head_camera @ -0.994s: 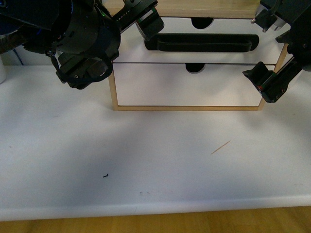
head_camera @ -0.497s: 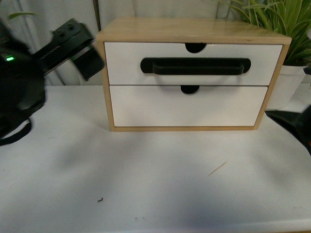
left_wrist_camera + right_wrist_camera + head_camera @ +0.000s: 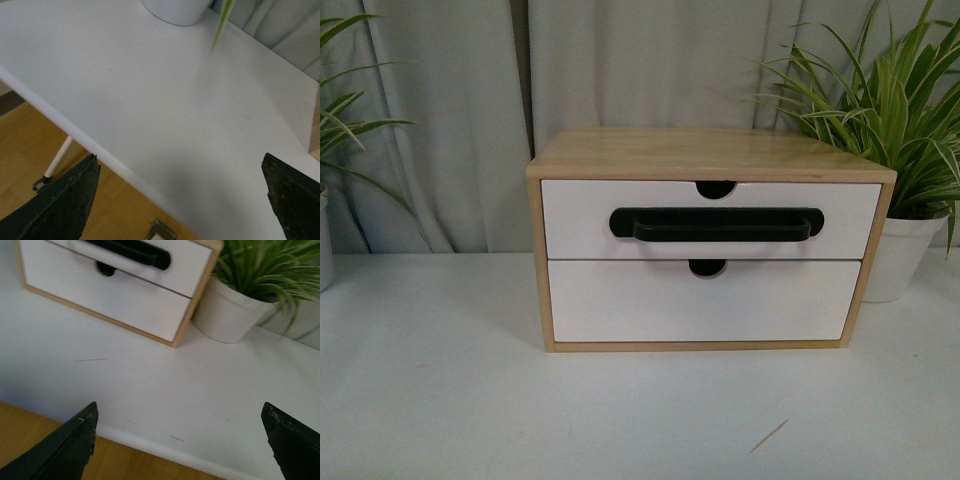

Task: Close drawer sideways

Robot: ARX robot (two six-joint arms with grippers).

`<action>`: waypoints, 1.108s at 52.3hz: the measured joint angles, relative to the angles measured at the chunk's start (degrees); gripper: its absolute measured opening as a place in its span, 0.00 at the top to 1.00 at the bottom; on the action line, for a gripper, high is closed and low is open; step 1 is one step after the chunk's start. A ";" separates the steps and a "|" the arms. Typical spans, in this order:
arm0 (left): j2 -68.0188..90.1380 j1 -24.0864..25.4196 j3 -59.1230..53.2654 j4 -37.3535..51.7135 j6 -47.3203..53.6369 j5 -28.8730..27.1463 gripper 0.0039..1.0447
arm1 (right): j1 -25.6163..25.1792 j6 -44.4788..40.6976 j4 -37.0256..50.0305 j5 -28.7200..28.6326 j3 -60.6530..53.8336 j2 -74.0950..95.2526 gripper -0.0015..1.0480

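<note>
The drawer with the long black bar handle and a half-round notch is the upper one of a small wooden cabinet on the white table. Its white front sits flush with the cabinet frame. It also shows in the right wrist view. Neither arm shows in the front view. My left gripper is open and empty over the table's left front edge. My right gripper is open and empty over the table's front edge, well away from the cabinet.
A plain white drawer front without a handle sits below. A plant in a white pot stands right of the cabinet, also in the right wrist view. Another white pot stands at the far left. A thin wooden stick lies on the table.
Both arms have pulled back out of the front view. The camera's view has risen, now showing the whole cabinet, curtains and plants. The drawer front stays flush.
</note>
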 joint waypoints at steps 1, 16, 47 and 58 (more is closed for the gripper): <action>-0.66 0.24 -0.17 -0.70 0.00 -0.26 0.06 | -0.81 0.37 -0.46 0.09 -0.28 -1.88 0.09; -8.41 7.43 -10.64 21.86 17.07 23.61 0.23 | 1.46 8.09 6.95 9.75 -4.02 -6.12 0.19; -23.71 18.10 -12.04 20.26 40.87 43.43 0.96 | 12.26 22.80 -1.16 25.31 -5.60 -19.78 0.99; -27.76 18.10 -12.02 15.93 41.13 43.43 0.96 | 12.26 22.84 -1.16 25.31 -5.60 -19.78 0.99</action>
